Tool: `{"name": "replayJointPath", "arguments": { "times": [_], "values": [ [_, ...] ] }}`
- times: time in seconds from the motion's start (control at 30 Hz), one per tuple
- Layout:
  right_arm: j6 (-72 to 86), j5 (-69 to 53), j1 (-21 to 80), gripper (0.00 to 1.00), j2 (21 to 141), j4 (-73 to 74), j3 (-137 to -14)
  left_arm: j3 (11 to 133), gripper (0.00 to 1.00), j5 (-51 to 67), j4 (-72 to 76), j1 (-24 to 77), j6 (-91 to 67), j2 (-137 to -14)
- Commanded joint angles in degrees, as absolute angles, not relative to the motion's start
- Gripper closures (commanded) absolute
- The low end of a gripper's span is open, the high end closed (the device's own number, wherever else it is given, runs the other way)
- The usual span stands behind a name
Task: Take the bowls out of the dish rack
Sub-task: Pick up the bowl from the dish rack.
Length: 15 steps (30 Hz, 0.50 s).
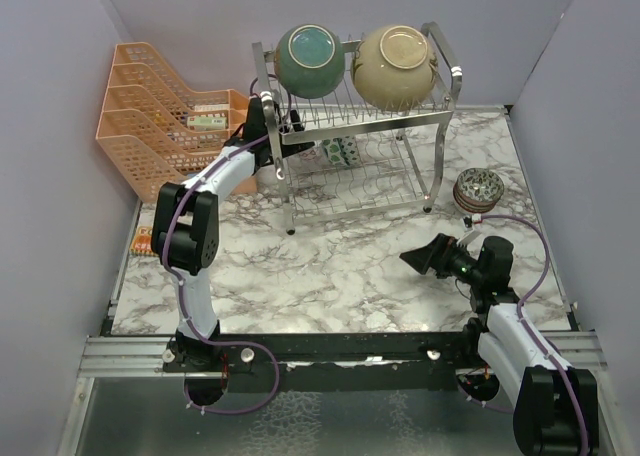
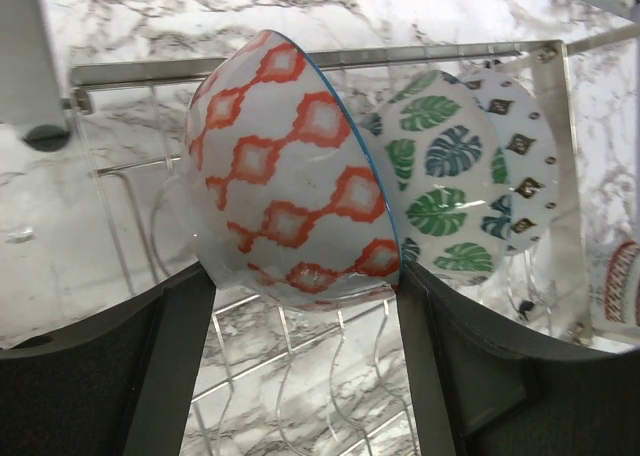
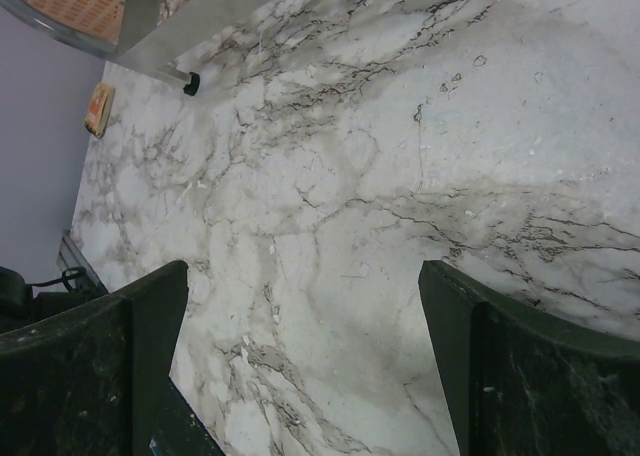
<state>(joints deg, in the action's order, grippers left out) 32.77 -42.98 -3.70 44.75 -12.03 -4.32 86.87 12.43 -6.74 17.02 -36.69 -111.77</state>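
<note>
Claw point(image 2: 305, 274) tight around orange-patterned bowl point(image 2: 290, 166)

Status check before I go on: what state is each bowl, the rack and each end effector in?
Teal bowl, upside down, top tier of rack.
Cream bowl, upside down beside it.
Red bowl, on edge in lower tier.
Leaf bowl, on edge next to it.
Diamond bowl, on edge past leaf bowl.
Stacked bowls, on table right of rack.
Left end effector, closed on red bowl.
Right end effector, open, empty, above table.
</note>
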Motion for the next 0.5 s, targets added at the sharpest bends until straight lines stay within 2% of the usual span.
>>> {"name": "replayJointPath", "arguments": {
  "times": [0.0, 0.47],
  "values": [
    [33.05, -44.12, -3.42, 0.02, 44.98, -13.89, -3.69, 86.71, 0.46, 6.76, -8.72, 18.11, -33.29, -108.09],
    [33.13, -44.34, -3.38, 0.02, 44.88, -14.09, -3.55, 80.01, 0.46, 9.6, -6.24, 17.95, -33.66, -103.7]
  ]
}}
